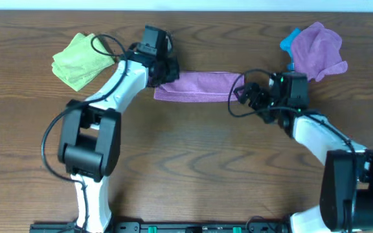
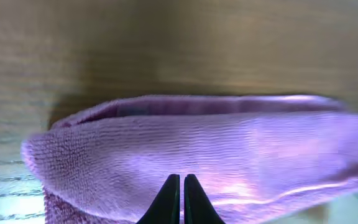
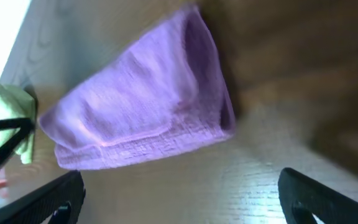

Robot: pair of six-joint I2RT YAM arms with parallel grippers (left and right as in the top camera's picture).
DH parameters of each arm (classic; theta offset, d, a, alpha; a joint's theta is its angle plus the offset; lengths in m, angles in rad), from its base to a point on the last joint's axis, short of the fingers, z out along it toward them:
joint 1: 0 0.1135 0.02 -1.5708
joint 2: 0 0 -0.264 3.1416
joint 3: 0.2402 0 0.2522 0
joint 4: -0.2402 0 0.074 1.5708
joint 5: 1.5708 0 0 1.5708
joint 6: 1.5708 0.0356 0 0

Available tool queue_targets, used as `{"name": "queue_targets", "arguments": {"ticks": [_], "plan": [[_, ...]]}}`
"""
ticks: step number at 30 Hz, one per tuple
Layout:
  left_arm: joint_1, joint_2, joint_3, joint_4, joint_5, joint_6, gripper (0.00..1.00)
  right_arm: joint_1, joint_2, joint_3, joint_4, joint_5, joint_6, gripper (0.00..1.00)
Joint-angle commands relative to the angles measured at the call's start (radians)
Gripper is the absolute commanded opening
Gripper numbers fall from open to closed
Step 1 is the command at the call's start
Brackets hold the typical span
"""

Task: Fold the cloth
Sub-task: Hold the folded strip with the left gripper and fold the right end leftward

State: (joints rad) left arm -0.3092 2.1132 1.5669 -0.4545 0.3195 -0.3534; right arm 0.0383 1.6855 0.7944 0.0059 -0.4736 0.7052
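Now the cloth point(image 1: 199, 86) lies as a long folded strip on the desk point(image 1: 193, 168), stretched between my two arms. My left jaws are pressed shut with their tips over its left end; whether they pinch a layer I cannot tell. My right jaws stand wide apart just beside its right end, clear of it.

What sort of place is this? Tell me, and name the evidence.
Probably a robotics lab bench, not a home: a left arm and right arm stand at a wood-grain table, with practice cloths laid out: the lilac cloth, a green cloth.
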Motion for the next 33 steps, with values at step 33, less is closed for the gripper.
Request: {"name": "queue_targets", "arguments": {"ticks": [33], "plan": [[0.006, 0.116, 0.013, -0.031, -0.065, 0.027, 0.06, 0.166, 0.401, -0.074, 0.65, 0.238, 0.304, 0.69]]}}
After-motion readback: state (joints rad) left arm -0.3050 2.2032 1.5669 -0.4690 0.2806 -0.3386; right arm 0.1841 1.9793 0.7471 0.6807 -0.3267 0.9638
